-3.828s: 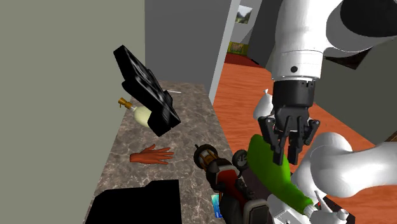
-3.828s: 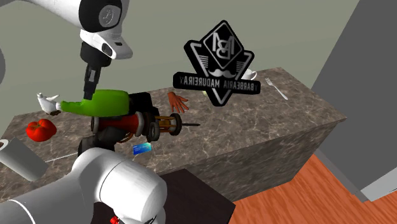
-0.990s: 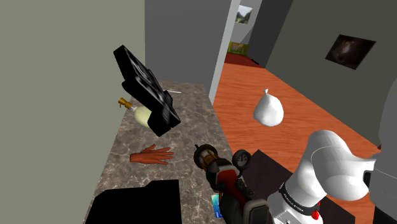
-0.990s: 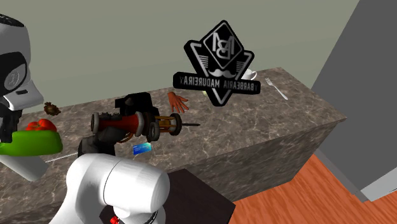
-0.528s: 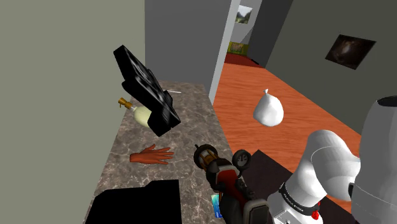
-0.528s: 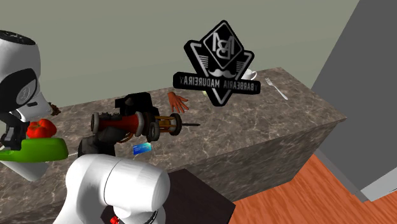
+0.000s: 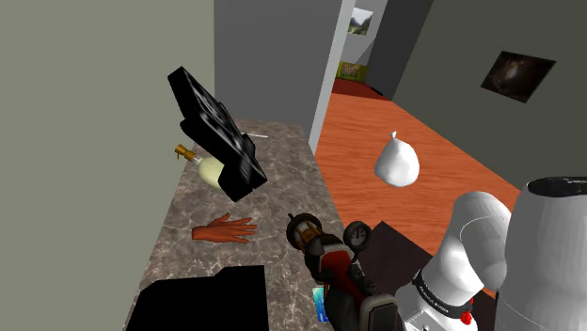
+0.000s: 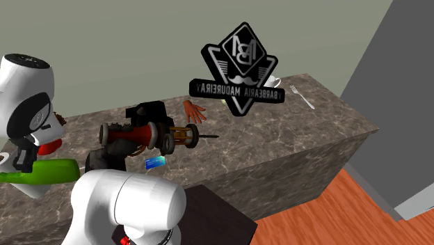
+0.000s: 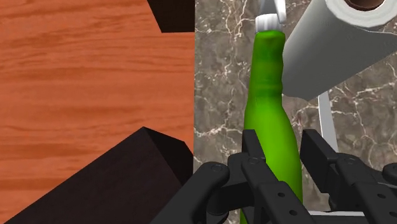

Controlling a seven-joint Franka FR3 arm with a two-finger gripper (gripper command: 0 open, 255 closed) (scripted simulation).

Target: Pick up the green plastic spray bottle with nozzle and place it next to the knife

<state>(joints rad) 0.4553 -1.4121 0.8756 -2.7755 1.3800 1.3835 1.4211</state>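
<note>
Green spray bottle (image 9: 270, 83) in pincer (image 9: 280, 147), perhaps a knife (image 9: 325, 121) alongside.

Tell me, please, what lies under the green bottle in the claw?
Marbled counter shows around the bottle that the claw clasps, with a thin pale blade and a paper roll beside it. The patch straight beneath is covered by the bottle.

The brown marbled tabletop (image 8: 292, 132) carries a black diamond-shaped sign (image 8: 240, 69), a fork (image 8: 303, 97), an orange hand model (image 8: 194, 110), a red-and-black machine (image 8: 149, 136), a blue card (image 8: 155, 162), a white paper roll (image 9: 337, 44) and, beside the roll, a pale knife (image 9: 324, 121).
</note>
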